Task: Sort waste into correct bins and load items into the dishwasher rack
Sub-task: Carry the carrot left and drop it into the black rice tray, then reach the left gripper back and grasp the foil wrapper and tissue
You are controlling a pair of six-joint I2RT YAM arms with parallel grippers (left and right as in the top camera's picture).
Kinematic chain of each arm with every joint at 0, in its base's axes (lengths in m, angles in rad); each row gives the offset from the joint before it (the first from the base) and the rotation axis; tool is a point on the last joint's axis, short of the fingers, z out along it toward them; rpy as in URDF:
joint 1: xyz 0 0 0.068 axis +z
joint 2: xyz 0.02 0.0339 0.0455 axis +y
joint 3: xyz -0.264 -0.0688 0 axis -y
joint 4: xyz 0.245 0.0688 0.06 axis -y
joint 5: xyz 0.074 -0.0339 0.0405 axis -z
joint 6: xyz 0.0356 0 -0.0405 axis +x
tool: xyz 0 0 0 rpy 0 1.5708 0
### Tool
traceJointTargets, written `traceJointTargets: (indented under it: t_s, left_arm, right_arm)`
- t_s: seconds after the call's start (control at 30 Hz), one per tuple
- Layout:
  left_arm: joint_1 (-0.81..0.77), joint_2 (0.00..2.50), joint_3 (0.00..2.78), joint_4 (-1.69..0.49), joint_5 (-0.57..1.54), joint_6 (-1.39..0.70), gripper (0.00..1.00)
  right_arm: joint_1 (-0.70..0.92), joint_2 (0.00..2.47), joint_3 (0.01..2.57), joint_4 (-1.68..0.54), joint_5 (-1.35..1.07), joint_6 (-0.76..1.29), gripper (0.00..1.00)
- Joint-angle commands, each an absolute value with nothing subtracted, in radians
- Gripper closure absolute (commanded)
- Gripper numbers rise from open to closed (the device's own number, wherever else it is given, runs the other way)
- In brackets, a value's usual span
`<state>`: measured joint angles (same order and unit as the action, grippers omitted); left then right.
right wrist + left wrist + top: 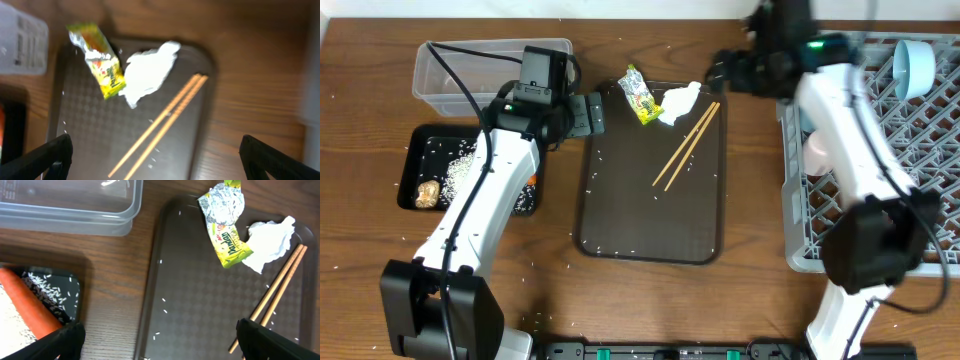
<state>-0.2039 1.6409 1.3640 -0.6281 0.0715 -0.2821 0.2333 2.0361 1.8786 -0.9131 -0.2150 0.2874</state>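
Left claw (160, 342) and right claw (155, 160), both with jaws wide apart and empty, near the brown serving tray (200, 305).
Foil wrapper (225, 225) lies at the tray's far end, touching the tissue (270, 242): probably light, crinkly, slippery; best pinched at its crumpled silver end.

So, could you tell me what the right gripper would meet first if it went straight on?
Probably the crumpled white tissue on the brown tray, chopsticks close beside it; depth is unclear.
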Motion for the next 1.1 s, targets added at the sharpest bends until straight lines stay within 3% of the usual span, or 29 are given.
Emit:
traceJointTargets:
  t_s: [0.0, 0.2, 0.47, 0.77, 1.07]
  left_arm:
    - [-0.206, 1.648, 1.359, -0.596, 0.06, -0.308, 0.01]
    - [-0.24, 1.688, 1.359, -0.447, 0.06, -0.233, 0.02]
    - [-0.335, 1.927, 1.415, -0.216, 0.06, -0.19, 0.02]
    - [-0.412, 2.237, 1.702, -0.211, 0.059, -0.071, 0.02]
    - [-0.425, 2.359, 1.739, -0.216, 0.059, -0.071, 0.02]
  right_arm:
    - [0.279, 2.108, 1.863, -0.905, -0.205, 0.357, 0.01]
    - [0.245, 2.1, 1.864, -0.892, -0.2, 0.411, 0.01]
    - [0.091, 1.915, 1.864, -0.958, -0.244, 0.339, 0.01]
    - [0.007, 1.74, 1.864, -1.084, -0.228, 0.242, 0.01]
    - [0.007, 1.725, 1.863, -1.14, -0.138, 0.23, 0.01]
